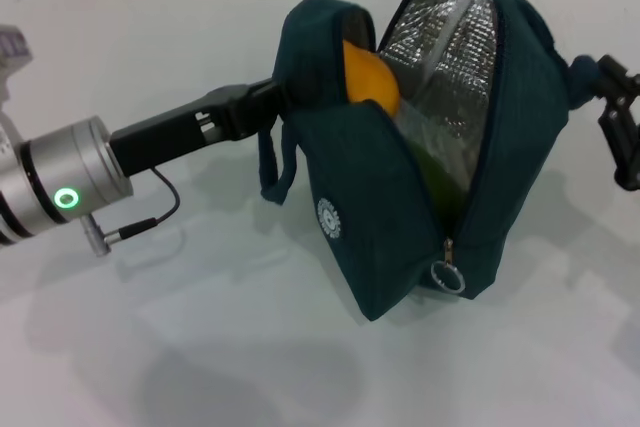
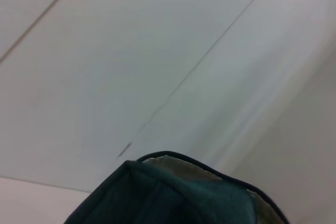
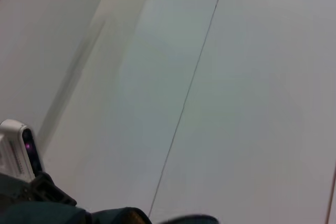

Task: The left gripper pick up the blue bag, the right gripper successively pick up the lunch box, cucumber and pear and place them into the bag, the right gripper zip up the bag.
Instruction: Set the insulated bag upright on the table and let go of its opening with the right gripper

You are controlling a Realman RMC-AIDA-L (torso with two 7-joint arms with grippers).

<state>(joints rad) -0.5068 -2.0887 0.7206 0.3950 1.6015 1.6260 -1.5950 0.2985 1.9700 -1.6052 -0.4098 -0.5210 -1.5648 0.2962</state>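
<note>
Since the blue bag (image 1: 400, 197) gapes open with the pear (image 1: 368, 77) near its mouth, a sloppy zip could squeeze it out. The left gripper (image 1: 275, 95) has its fingers clamped on the bag's edge; the right gripper (image 1: 615, 112) is closed on the bag too.

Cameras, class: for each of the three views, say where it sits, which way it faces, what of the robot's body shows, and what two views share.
Head view: high on the robot, looking forward and down at the table; shows the left gripper at the open blue bag with the pear inside, and the right gripper at the right edge.
Left wrist view: on the left arm, facing pale panels; no robot body shows.
Right wrist view: on the right arm, facing similar panels; the white device at its edge cannot be identified.
Shared: head and left wrist both show the blue bag.
</note>
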